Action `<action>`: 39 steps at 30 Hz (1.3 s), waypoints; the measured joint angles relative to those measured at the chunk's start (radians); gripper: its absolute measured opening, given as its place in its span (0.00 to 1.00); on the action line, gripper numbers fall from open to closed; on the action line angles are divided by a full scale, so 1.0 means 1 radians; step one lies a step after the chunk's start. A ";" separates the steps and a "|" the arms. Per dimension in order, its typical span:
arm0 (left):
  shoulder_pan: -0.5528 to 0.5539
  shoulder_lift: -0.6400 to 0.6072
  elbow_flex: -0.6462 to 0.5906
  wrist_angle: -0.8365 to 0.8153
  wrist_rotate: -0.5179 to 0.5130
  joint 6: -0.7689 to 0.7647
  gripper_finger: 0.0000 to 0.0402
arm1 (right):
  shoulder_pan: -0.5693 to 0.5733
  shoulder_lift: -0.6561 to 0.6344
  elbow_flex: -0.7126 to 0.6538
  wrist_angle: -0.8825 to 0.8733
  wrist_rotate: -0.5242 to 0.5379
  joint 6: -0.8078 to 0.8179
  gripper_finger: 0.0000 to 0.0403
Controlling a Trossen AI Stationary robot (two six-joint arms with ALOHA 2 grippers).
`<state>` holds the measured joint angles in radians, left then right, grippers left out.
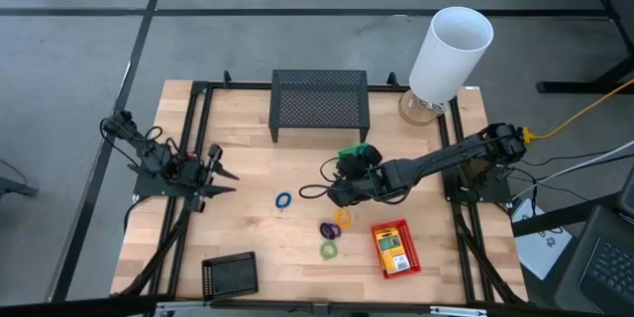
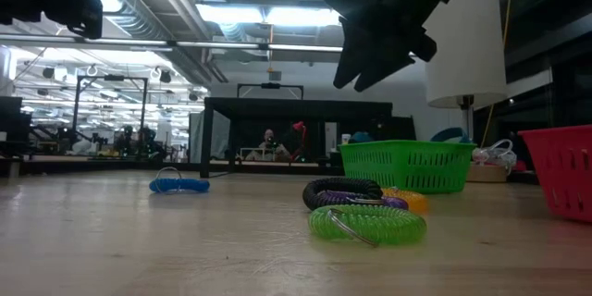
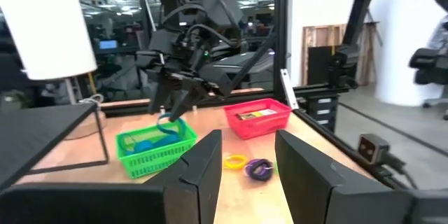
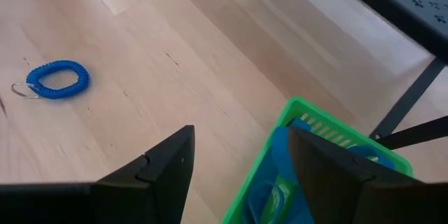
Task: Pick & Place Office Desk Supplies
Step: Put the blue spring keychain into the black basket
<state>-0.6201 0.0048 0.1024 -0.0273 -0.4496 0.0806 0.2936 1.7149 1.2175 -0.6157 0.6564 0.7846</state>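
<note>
My right gripper hangs open above the near-left corner of the green basket, fingers pointing down and holding nothing. Blue band loops lie inside the basket, and one stands up above its rim. A blue coil ring lies flat on the table to the left. Purple, orange and green rings lie nearer. The red basket holds a yellow-and-green pack. My left gripper waits open at the table's left.
The black mesh stand sits at the far edge behind the green basket. The tall white cylinder stands at the far right corner. A black basket rests at the near edge. Bare wood lies between the blue ring and my left gripper.
</note>
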 joint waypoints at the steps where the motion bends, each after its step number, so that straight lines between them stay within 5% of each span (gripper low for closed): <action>1: 0.000 0.000 0.000 0.000 -0.005 0.015 0.32 | 0.004 0.000 0.000 0.001 0.002 0.000 0.57; 12: 0.000 0.000 0.051 0.014 -0.162 0.177 0.32 | 0.004 0.029 -0.001 0.164 0.073 -0.112 0.57; 18: 0.000 0.004 0.136 -0.098 -0.226 0.189 0.32 | -0.041 0.119 -0.001 0.409 -0.086 -0.276 0.57; 25: 0.004 0.065 0.148 -0.132 -0.235 0.147 0.32 | -0.069 0.143 -0.001 0.477 -0.280 -0.302 0.57; 32: 0.063 0.204 0.179 -0.126 -0.138 0.029 0.32 | -0.048 0.143 0.000 0.671 -0.357 -0.365 0.57; 39: 0.169 0.468 0.222 -0.134 0.031 -0.123 0.32 | -0.026 0.143 0.000 0.778 -0.405 -0.437 0.57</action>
<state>-0.4508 0.4728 0.3246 -0.1616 -0.4189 -0.0429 0.2672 1.8584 1.2175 0.1623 0.2511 0.3473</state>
